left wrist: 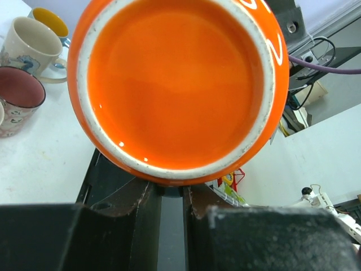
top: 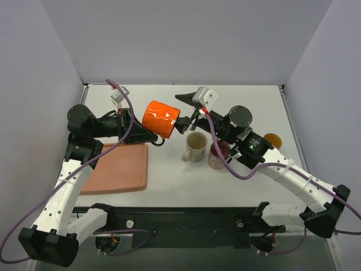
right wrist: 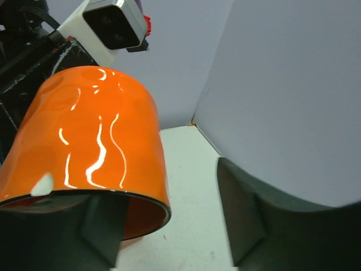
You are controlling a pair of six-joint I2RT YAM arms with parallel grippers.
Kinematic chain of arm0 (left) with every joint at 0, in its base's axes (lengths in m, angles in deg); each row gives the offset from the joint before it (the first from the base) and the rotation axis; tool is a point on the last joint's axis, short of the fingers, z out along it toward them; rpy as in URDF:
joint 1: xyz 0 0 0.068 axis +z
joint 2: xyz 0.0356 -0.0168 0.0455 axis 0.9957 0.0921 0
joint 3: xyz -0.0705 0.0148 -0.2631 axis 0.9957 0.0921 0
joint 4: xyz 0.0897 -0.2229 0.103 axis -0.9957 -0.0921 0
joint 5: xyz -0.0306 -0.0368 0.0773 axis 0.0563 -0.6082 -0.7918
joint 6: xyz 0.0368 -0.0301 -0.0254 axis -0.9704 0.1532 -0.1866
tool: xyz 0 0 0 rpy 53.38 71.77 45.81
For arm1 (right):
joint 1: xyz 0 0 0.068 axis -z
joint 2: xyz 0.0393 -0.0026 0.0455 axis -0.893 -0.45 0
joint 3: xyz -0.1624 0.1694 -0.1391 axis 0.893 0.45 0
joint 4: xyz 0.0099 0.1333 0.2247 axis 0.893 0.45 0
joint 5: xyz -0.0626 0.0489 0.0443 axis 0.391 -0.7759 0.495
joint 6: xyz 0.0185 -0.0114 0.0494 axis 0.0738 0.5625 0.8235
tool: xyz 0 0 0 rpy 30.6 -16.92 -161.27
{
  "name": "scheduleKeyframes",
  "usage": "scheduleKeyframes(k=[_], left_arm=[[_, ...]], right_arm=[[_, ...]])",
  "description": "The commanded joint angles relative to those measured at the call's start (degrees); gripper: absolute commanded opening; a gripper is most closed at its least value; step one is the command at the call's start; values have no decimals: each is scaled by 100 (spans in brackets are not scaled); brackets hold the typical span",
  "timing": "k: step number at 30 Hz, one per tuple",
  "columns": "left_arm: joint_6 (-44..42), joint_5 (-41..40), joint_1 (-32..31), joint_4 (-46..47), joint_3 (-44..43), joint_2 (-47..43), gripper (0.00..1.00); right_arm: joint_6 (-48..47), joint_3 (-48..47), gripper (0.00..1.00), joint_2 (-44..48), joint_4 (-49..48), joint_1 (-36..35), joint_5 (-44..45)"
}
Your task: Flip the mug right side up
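Left arm (top: pixel 59 195) and right arm (top: pixel 302 180): white shells, chunky black joints and black bases. Purple cables (top: pixel 128 104) loop along both. White camera block (top: pixel 203 96) on each wrist. Left claw (left wrist: pixel 170 195) and right claw (right wrist: pixel 169 226) are matte black.
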Motion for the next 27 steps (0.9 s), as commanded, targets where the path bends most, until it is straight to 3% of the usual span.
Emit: scheduleKeyframes(k=[1, 4, 5, 6, 7, 8, 9, 10, 11, 14, 18, 23, 27], left_arm=[[218, 75, -30, 941, -88, -79, 0], [332, 40, -39, 1030, -9, -70, 0], [341, 23, -21, 1030, 9, -78, 0], [341, -38, 5, 1021, 53, -87, 0], [219, -82, 31, 830, 62, -79, 0], [79, -152, 110, 610, 53, -79, 8], [-393, -205, 154, -106, 27, -79, 31], [-702, -371, 285, -461, -43, -70, 38], [-1244, -451, 365, -1334, -131, -70, 53], [-3045, -1153, 787, -3330, -350, -35, 73], [-4839, -2857, 999, -5092, -694, 18, 77], [-5705, -4894, 1051, -5799, -738, 0, 78], [-6057, -6066, 1051, -6098, -773, 114, 78]], right_arm=[[523, -464, 45, -127, -739, -15, -843], [690, -508, 25, -154, -661, -32, -968], [699, -482, 4, -128, -599, -32, -933], [716, -447, 0, -84, -521, -41, -837], [708, -316, 0, -5, -485, -41, -731], [673, -236, 0, 65, -406, -41, -635], [664, -88, 0, 196, -353, -32, -373], [664, -34, 0, 258, -144, -32, -283], [638, 45, 0, 363, 23, -24, -47], [594, 177, 0, 540, 1060, -32, 323], [593, 335, 0, 689, 2448, -41, 833], [1084, 423, 0, 567, 4109, -120, 1106], [1402, 651, 0, 216, 4936, -558, 1773]])
